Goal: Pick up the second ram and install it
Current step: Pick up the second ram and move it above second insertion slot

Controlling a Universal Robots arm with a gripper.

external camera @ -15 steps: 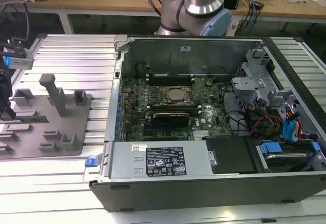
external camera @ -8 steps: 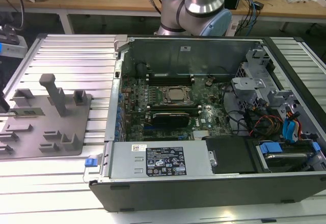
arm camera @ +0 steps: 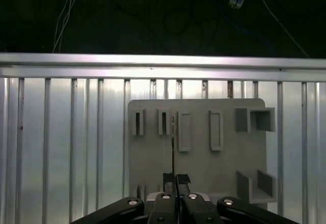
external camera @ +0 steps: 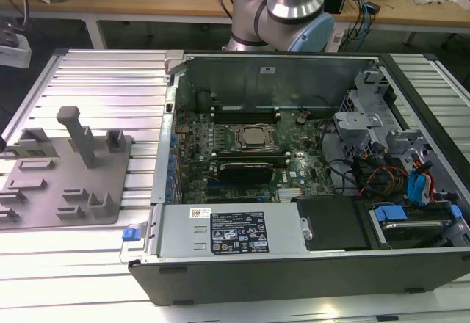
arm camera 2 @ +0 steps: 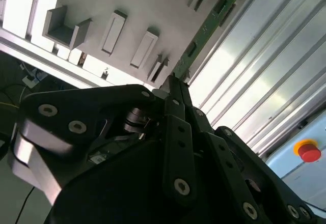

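My gripper [arm camera: 176,177] is shut on one end of the second ram [arm camera: 173,137], a thin green board that I see edge-on in the first wrist view. In the second wrist view the ram [arm camera 2: 204,30] sticks out straight from the black fingertips [arm camera 2: 175,99], its green face and dark chips showing. It hangs above the grey holder plate [arm camera: 204,158] and appears to be apart from the plate's slots. In the exterior view the open computer case shows the motherboard with its CPU socket [external camera: 253,138] and the long memory slots [external camera: 246,110] beside it.
The grey holder plate [external camera: 66,183] with upright blocks lies on the ribbed aluminium table [external camera: 110,81] at the exterior view's left of the case. Inside the case are a black card [external camera: 246,169], a power supply [external camera: 231,231] and drive cages with cables [external camera: 389,147]. The arm's base [external camera: 283,15] stands behind the case.
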